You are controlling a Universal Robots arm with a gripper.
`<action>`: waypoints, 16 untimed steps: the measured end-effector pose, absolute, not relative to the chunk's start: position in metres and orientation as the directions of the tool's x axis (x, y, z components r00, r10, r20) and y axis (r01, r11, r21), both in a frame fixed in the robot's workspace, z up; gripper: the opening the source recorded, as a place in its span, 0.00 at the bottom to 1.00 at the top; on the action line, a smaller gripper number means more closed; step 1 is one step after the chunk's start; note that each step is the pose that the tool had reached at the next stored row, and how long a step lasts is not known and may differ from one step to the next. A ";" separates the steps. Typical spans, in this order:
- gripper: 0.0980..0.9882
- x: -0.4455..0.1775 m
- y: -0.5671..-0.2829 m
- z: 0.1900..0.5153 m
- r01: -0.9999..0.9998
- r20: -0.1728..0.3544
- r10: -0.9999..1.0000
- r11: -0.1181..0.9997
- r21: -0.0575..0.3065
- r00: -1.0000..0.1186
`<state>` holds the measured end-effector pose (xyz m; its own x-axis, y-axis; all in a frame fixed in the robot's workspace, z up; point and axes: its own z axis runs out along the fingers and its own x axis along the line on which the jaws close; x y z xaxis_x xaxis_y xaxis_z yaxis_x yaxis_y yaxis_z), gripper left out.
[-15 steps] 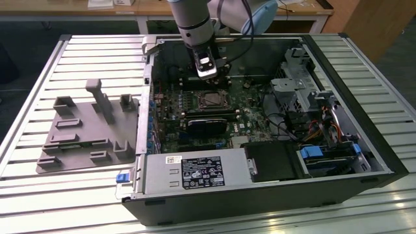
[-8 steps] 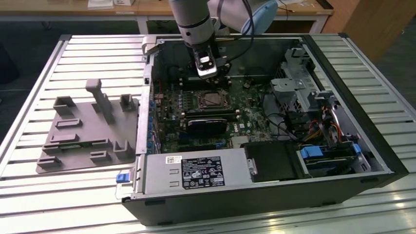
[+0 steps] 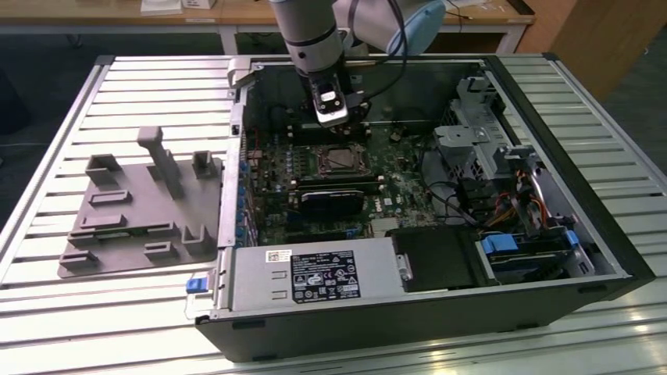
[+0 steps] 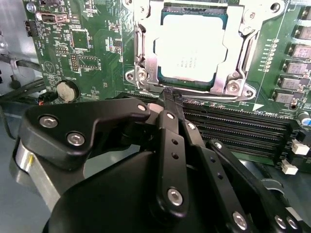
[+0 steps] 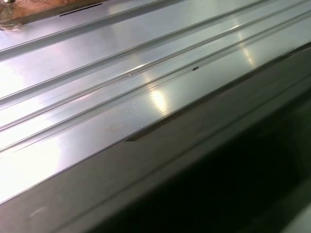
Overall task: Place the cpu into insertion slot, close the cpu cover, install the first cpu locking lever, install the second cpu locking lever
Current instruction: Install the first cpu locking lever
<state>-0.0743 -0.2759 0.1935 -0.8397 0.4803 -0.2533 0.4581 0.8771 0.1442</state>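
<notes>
— What's nearest?
— The hand (image 4: 171,97), clenched, its black fingertips pressed together with nothing seen between them. It hangs over the long memory slots (image 4: 233,128), right at the socket's edge.

— And the cpu?
— The cpu (image 4: 193,48) lies flat in the insertion slot (image 3: 322,161). The cpu cover (image 4: 232,53) is down around it, and the silver top shows through its window.

— Beyond that?
— The green motherboard (image 4: 87,43), inside the open computer case (image 3: 417,312) on the slatted worktop (image 3: 62,117).

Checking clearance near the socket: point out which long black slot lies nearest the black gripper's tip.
The long black slot right beside the silvery square cpu cover; the other parallel slots lie farther from the black gripper.
</notes>
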 end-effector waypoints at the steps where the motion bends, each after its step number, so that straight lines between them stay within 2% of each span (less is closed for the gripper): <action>1: 0.01 -0.074 -0.276 0.193 0.458 -0.254 0.480 0.877 0.144 -0.840; 12: 0.01 -0.074 -0.277 0.190 0.458 -0.254 0.480 0.877 0.142 -0.840; 16: 0.01 -0.074 -0.277 0.189 0.458 -0.248 0.483 0.875 0.154 -0.840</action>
